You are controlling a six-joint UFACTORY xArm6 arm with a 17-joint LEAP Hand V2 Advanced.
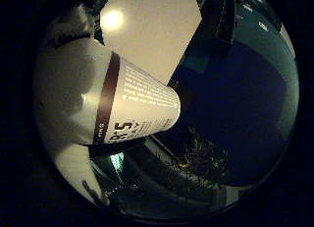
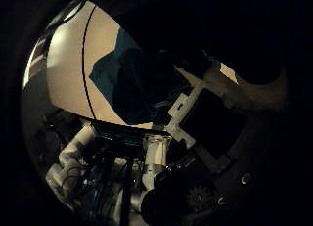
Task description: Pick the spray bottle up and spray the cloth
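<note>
The spray bottle (image 1: 108, 94) is white with a brown band and dark print, and it fills much of the right little finger side palm view, lying close against the palm. Beyond it lies the blue cloth (image 1: 240, 99). In the right thumb side palm view the cloth (image 2: 137, 74) lies on a pale table (image 2: 68, 60) some way below. My hand (image 2: 156, 153) shows white and black fingers (image 2: 184, 111) curled inward, next to a white curved part of the bottle (image 2: 256, 84).
The pale table top (image 1: 157, 30) runs behind the bottle and ends at a straight edge beside the cloth. Dark clutter (image 1: 196, 163) lies below the table edge.
</note>
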